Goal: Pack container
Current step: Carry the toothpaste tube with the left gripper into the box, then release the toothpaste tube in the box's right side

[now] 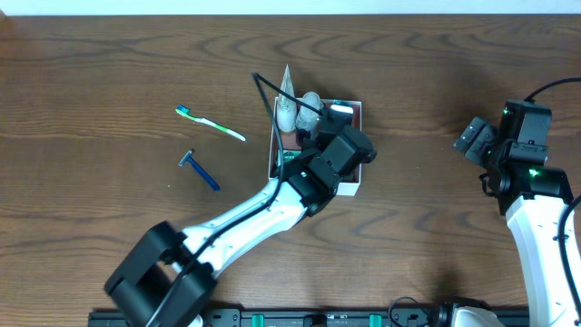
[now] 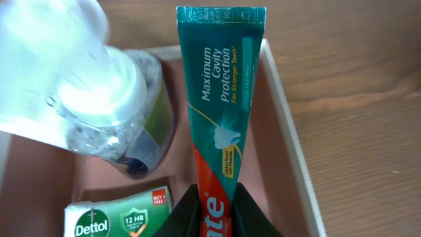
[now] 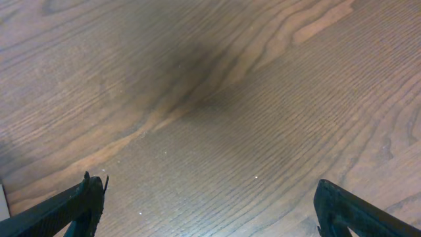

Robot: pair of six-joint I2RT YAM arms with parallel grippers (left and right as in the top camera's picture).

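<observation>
The container (image 2: 290,135), white-walled with a reddish-brown inside, lies under my left gripper (image 2: 217,205), which is shut on the lower end of a teal and red toothpaste tube (image 2: 222,105). The tube points along the container's right wall. Inside also sit a clear bottle with a white cap (image 2: 108,115) and a green Dettol soap box (image 2: 122,214). In the overhead view the left gripper (image 1: 313,136) hangs over the container (image 1: 349,188), and the tube's tip (image 1: 287,80) reaches about to its far edge. My right gripper (image 3: 210,201) is open over bare wood, far right (image 1: 477,136).
A toothbrush with a green and white handle (image 1: 211,123) and a blue razor (image 1: 200,170) lie on the dark wooden table (image 1: 109,200) to the left of the container. The left arm crosses the table from the front edge.
</observation>
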